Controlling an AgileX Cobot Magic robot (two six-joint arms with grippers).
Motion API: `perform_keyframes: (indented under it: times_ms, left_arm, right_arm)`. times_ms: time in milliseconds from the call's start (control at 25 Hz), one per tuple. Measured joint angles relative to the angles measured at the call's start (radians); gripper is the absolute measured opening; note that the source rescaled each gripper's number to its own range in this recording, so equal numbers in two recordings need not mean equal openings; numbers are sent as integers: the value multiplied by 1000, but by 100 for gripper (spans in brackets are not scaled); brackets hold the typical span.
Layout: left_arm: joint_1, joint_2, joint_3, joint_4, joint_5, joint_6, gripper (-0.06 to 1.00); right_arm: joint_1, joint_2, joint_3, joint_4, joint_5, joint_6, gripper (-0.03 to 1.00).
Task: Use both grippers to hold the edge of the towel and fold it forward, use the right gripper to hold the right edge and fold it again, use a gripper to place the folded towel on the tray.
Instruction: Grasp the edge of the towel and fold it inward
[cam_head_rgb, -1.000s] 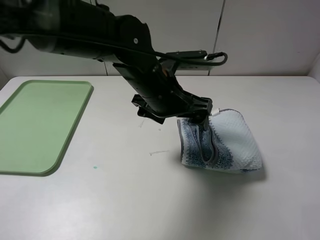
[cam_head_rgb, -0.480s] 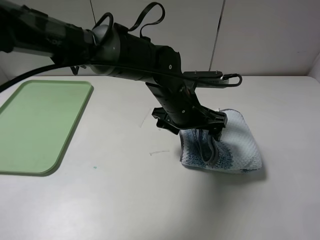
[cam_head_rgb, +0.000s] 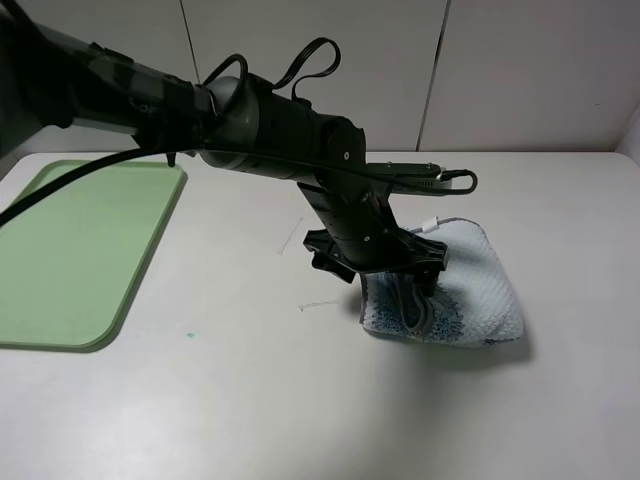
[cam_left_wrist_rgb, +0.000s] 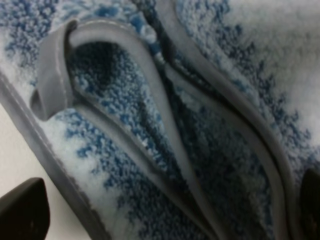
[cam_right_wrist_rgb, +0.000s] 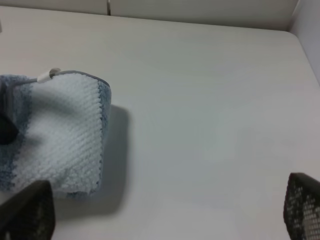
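The blue-and-white striped towel (cam_head_rgb: 475, 290) lies folded into a small bundle right of the table's middle, its white tag (cam_head_rgb: 432, 223) at the far corner. My left gripper (cam_head_rgb: 388, 284) reaches across and hangs low over the bundle's left side. It is open, and its black fingertips (cam_left_wrist_rgb: 22, 207) stand on either side of the layered grey hems (cam_left_wrist_rgb: 165, 120). The right gripper (cam_right_wrist_rgb: 165, 210) is open over bare table to the right of the towel (cam_right_wrist_rgb: 65, 135) and holds nothing. The light-green tray (cam_head_rgb: 150, 260) lies at the far left.
The left arm (cam_head_rgb: 260, 120) and its cable stretch from the upper left across the table's middle. A wall runs along the table's far edge. Small marks dot the white tabletop (cam_head_rgb: 300, 400) between tray and towel.
The left arm has shifted right and come down over the towel's folded hems. The towel has stayed in place. Both grippers remain open.
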Motion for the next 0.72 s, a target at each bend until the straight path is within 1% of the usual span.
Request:
perform_keyframes:
  times_ms: [280,600,720]
  left_arm:
    - [0,39,-1,0,-14,-14,100]
    - [-9,76,-5,1,-100,-14,100]
    - [-11,80,-6,1,-114,-14,98]
  right_arm:
    - [0,0,0,2,0,0,100]
    - [0,0,1,5,0,0,100]
    - [0,0,1,5,0,0,100]
